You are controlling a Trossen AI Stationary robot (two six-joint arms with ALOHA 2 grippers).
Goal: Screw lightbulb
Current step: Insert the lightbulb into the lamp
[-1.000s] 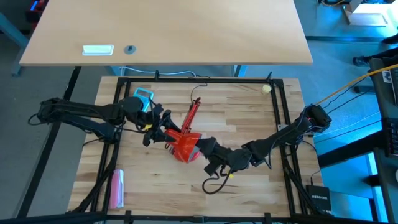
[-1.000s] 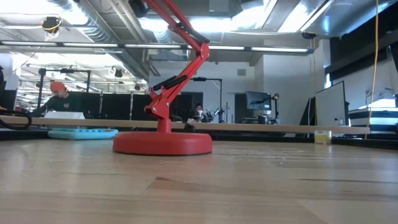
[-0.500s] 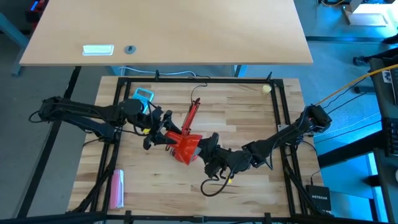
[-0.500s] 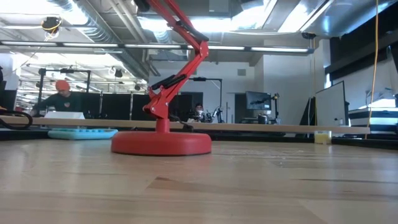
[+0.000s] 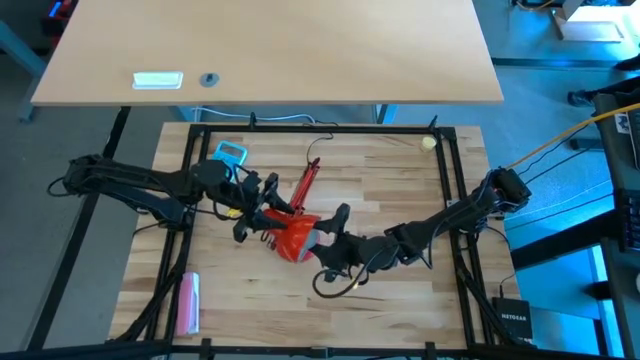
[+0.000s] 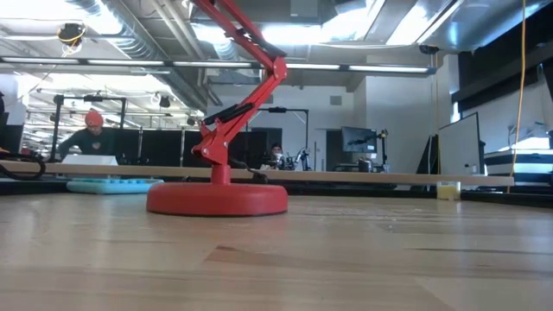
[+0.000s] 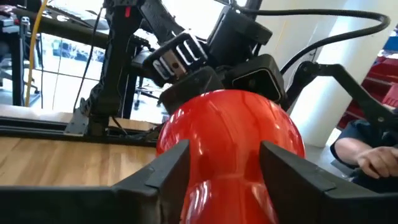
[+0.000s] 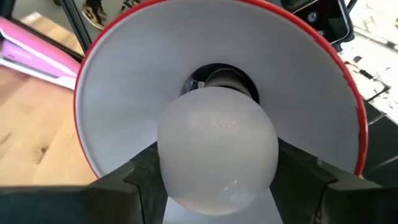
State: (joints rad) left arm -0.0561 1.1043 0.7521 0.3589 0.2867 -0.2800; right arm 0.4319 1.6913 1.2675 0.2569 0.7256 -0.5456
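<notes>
A red desk lamp stands mid-table; its round base (image 6: 216, 197) rests on the wood and its jointed arm (image 5: 309, 182) leads to the red shade (image 5: 290, 238). My left gripper (image 5: 266, 221) is shut on the shade from the left. My right gripper (image 5: 323, 244) comes from the right and is shut on the white lightbulb (image 8: 217, 146), which sits inside the shade's white interior (image 8: 124, 81), its narrow base at the socket (image 8: 222, 79). My left gripper pinches the shade's rounded red back (image 7: 227, 140) between its two fingers (image 7: 166, 171), one on each side. The fingers come about level from the table's left. The shade is held off the table, its opening facing my right gripper. My right gripper pinches the bulb's round frosted globe (image 8: 186, 155) between its two fingers (image 8: 144, 180), at its widest part. The fingers come from the table's right and point into the shade's opening, along the bulb's axis. The bulb's narrow end is at the socket.
A teal device (image 5: 232, 153) lies at the far left, a small yellowish ball (image 5: 428, 143) at the far right corner, a pink object (image 5: 187, 302) at the near left. A black cable (image 5: 335, 290) loops below my right gripper. A black frame (image 5: 320, 128) rims the table.
Both grippers, the shade and the bulb have stayed about where they were, and my right gripper has turned about its own axis. The lamp's base has slid a little along the table and its arm has leaned over with it.
</notes>
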